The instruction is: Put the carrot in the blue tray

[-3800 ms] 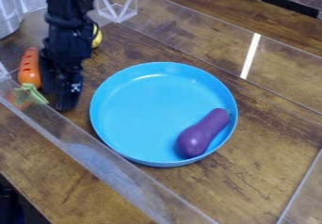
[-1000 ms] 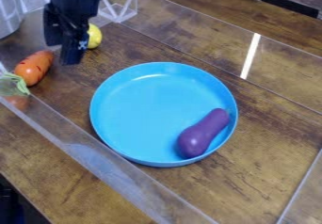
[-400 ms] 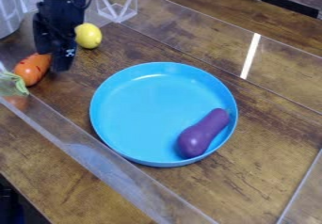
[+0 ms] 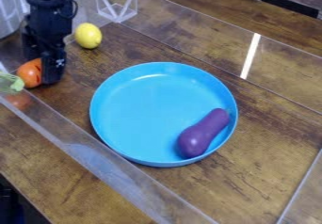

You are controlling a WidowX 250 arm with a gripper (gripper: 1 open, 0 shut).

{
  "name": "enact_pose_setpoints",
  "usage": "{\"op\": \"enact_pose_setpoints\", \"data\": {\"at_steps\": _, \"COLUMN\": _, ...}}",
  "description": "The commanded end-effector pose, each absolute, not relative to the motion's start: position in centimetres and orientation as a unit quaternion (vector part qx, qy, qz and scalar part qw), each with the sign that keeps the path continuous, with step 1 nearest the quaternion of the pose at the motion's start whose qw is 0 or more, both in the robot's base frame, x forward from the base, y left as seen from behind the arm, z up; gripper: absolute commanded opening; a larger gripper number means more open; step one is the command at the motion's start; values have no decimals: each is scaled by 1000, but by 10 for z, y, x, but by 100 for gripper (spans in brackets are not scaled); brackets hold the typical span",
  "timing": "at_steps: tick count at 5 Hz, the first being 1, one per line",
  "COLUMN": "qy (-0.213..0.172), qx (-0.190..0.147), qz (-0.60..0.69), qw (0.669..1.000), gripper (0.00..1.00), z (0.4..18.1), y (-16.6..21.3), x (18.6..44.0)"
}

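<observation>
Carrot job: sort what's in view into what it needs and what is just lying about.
Belongs to the job:
- toy carrot, beside the gripper
- round blue tray
- the gripper, open

Just lying about:
- yellow toy lemon, on the wooden table
- purple toy eggplant, inside the tray

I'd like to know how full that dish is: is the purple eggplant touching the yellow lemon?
Apart: the camera view shows bare wood between the eggplant and the lemon.
</observation>
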State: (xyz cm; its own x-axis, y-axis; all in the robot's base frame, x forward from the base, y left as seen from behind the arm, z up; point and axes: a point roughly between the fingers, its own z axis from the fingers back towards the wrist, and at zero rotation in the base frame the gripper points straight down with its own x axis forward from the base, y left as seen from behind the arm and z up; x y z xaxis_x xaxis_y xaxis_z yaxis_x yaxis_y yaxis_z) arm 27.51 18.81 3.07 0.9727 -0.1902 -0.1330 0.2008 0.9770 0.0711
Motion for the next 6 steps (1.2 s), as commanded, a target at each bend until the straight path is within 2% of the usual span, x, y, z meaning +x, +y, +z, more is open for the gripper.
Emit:
{"op": "enact_pose_setpoints", "data": {"at_steps": 1, "qy": 45, "qx": 51, "qz": -82, "qw": 994, "gripper": 100, "z": 38, "y": 193, "x": 272}}
{"op": "enact_pose_setpoints", "data": {"at_steps": 2, "qy": 47, "qx": 49, "qz": -78, "qw": 995, "gripper": 100, "z": 33, "y": 193, "x": 270}}
{"op": "enact_pose_setpoints", "data": {"at_steps": 3, "qy": 48, "qx": 47, "qz": -74, "qw": 995, "gripper": 0, "z": 30, "y": 193, "x": 269}}
{"op": "enact_pose_setpoints", "data": {"at_steps": 6, "qy": 50, "qx": 40, "qz": -59, "qw": 996, "gripper": 0, "z": 24, "y": 194, "x": 268}}
